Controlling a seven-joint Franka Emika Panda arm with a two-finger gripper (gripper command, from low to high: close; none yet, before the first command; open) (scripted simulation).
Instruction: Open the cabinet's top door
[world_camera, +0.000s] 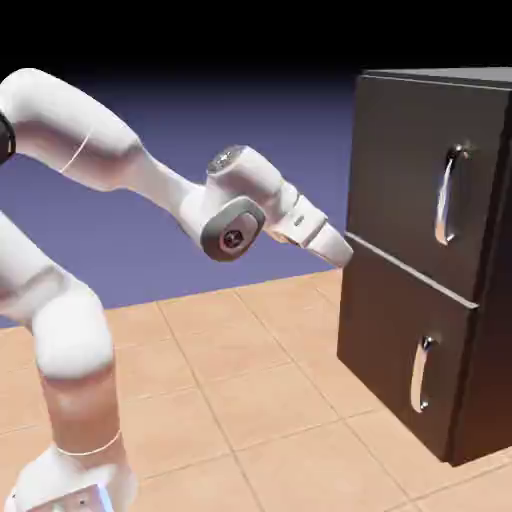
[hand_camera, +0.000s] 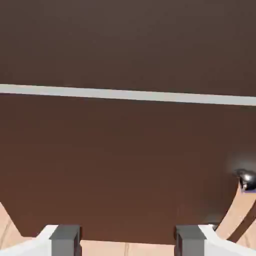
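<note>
The white two-finger gripper (hand_camera: 128, 241) stands wide open, its two small grey square-ended fingertips (hand_camera: 65, 240) well apart with nothing held between them. In the exterior view the gripper, at the end of the jointed white robot arm (world_camera: 165, 190), points toward the exterior view's right and slightly down, its tip near the left edge of the tall, boxy, dark brown-black cabinet (world_camera: 490, 250); whether it touches the cabinet cannot be told. The cabinet's top door (world_camera: 400, 170), a large flat dark brown panel, is closed, above and to the right of the gripper's tip, and its curved vertical silver bar handle (world_camera: 445, 195) is well apart from the gripper. The hand view does not take in that upper handle; it shows a thin pale strip (hand_camera: 128, 95) running across between the two panels, and the shorter dark brown lower door (hand_camera: 115, 165) filling much of the picture. At its right edge is part of the curved lower handle (hand_camera: 235, 215), with a dark glossy mount at one end, beside the right-hand fingertip in the picture. The exterior view alone shows both handles whole. The floor (world_camera: 250, 400) is laid with light orange-tan square tiles, and behind it the blue-violet backdrop (world_camera: 290, 130) darkens to black at the top.
</note>
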